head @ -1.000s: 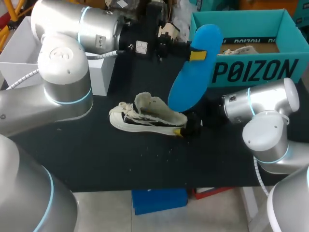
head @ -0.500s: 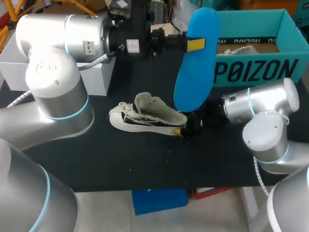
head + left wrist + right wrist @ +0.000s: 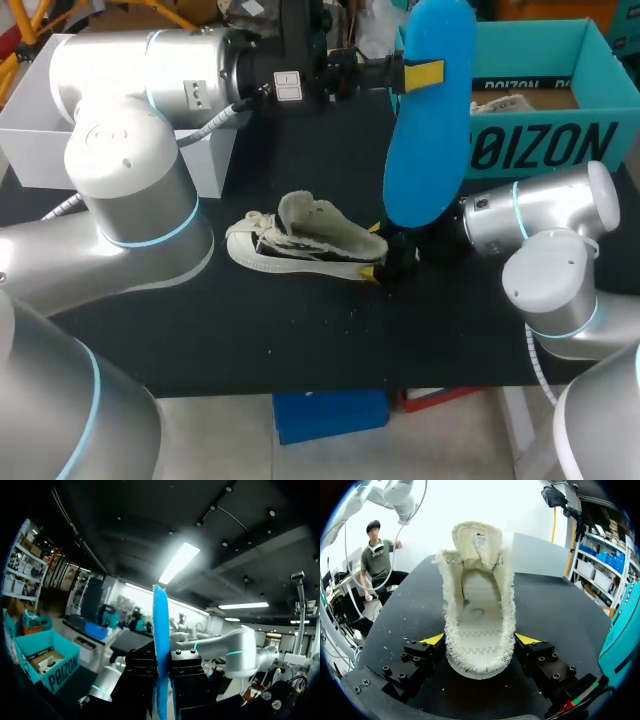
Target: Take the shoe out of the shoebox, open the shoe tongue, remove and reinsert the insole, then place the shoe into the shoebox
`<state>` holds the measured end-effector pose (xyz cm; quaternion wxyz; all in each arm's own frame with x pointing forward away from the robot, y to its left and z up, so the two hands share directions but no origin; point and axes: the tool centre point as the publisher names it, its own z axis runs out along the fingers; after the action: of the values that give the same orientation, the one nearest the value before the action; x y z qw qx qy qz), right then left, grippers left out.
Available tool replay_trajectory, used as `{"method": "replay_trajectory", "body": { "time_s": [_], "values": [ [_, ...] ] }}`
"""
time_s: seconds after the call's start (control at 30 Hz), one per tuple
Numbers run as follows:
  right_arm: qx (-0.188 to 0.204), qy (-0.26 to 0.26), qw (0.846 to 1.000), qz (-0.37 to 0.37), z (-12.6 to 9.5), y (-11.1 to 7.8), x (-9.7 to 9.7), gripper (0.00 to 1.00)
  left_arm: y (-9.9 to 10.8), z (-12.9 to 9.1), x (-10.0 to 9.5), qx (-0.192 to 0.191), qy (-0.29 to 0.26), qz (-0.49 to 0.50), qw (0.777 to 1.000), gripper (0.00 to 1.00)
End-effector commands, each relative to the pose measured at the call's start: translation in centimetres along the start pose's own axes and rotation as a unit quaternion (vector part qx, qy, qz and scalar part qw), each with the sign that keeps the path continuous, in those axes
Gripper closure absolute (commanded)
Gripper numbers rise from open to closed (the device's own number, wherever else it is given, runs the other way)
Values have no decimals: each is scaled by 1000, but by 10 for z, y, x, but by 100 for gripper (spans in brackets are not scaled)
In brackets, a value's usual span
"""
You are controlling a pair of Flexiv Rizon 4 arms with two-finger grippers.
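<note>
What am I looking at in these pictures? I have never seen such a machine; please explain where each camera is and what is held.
These are two robot arms at a black table, each ending in a two-finger gripper. The head view looks down from above and behind the robot; the two round views come from cameras on the wrists. The left gripper holds a blue insole upright in the air; its wrist camera sees the insole edge-on. The right gripper clasps the heel of a cream shoe resting on the table. A teal shoebox stands behind.
</note>
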<state>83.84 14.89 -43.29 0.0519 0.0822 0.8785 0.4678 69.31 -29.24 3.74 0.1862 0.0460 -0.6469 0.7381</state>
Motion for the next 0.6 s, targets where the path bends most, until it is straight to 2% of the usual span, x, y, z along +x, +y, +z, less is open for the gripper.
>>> {"method": "replay_trajectory", "body": {
  "time_s": [0.03,0.2,0.23,0.27,0.3,0.33,0.6],
  "values": [
    [0,-1,1000,0,3,-2,0,100,-1,3,1,-2,-3,-1,1000,100],
    [0,-1,1000,0,3,-2,0,100,-1,3,1,-2,-3,-1,1000,100],
    [4,4,1000,-4,2,-1,1,85,-1,3,1,-2,-3,-1,1000,100],
    [8,5,1000,-8,1,0,1,58,-1,3,1,-2,-3,-1,1000,100],
    [12,7,1000,-14,0,1,1,38,-1,3,1,-2,-3,-1,1000,100],
    [18,7,1000,-21,-1,3,0,0,-1,3,1,-2,-3,-1,1000,100],
    [61,27,997,-49,-16,16,-2,0,-1,3,1,-2,-3,-1,1000,100]
  ]
}}
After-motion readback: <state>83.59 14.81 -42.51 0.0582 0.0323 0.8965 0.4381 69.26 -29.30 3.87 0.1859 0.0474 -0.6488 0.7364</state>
